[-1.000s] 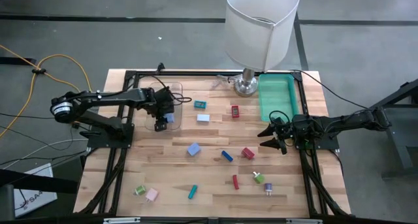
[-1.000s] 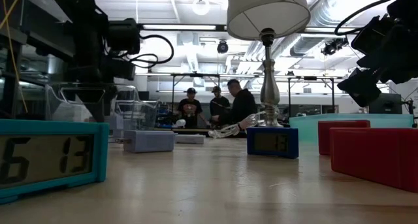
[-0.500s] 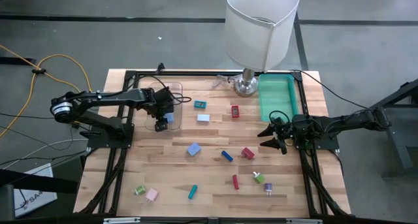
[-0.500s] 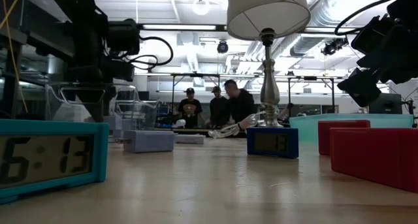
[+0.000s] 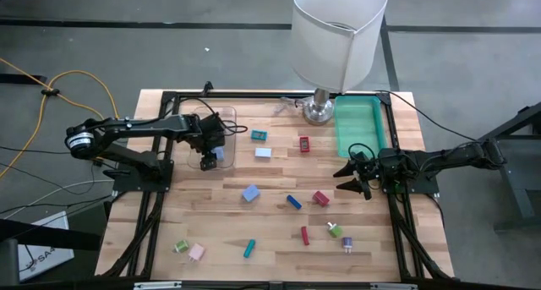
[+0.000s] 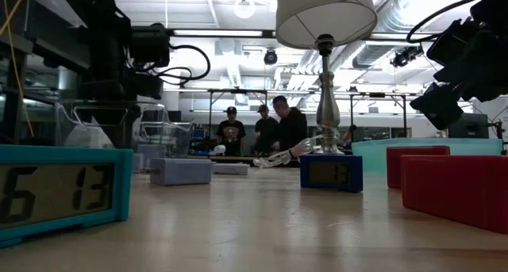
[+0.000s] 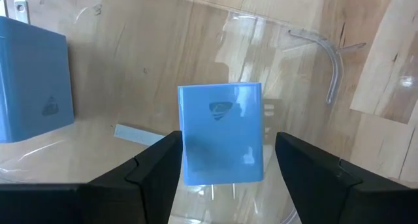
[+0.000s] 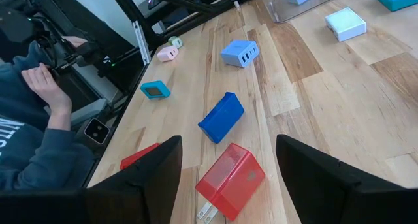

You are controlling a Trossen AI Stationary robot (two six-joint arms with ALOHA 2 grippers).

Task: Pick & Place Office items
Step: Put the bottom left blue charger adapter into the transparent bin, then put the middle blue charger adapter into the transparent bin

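At the worktop's far left corner the left gripper (image 5: 209,159) hangs over a clear plastic bin (image 5: 221,121). Between its fingers (image 7: 157,168) sits a light blue charger block (image 7: 222,133), prongs pointing towards the wrist, and the fingers stand a little clear of its sides, so they look parted, not clamped on it. I judge the block has been let go into the bin. A second light blue block (image 7: 32,80) rests on the bin floor just beside it, which suggests this bin is where the blue pieces go.

The right gripper (image 5: 348,177) waits near the right edge of the worktop, jaws spread wide and holding nothing, aimed across the scattered pieces. Closest to it lies a red plug block (image 8: 230,179), with a dark blue piece (image 8: 221,116) just beyond and a pale blue hub (image 8: 240,53) farther on. A teal tray (image 5: 359,129) sits along the right edge beside the lamp (image 5: 336,36), probably the other drop place.

Most items lie loose across the middle and near edge of the worktop, so the sorting seems at an early stage. A person's hand (image 8: 44,77) shows off the table at the controls.
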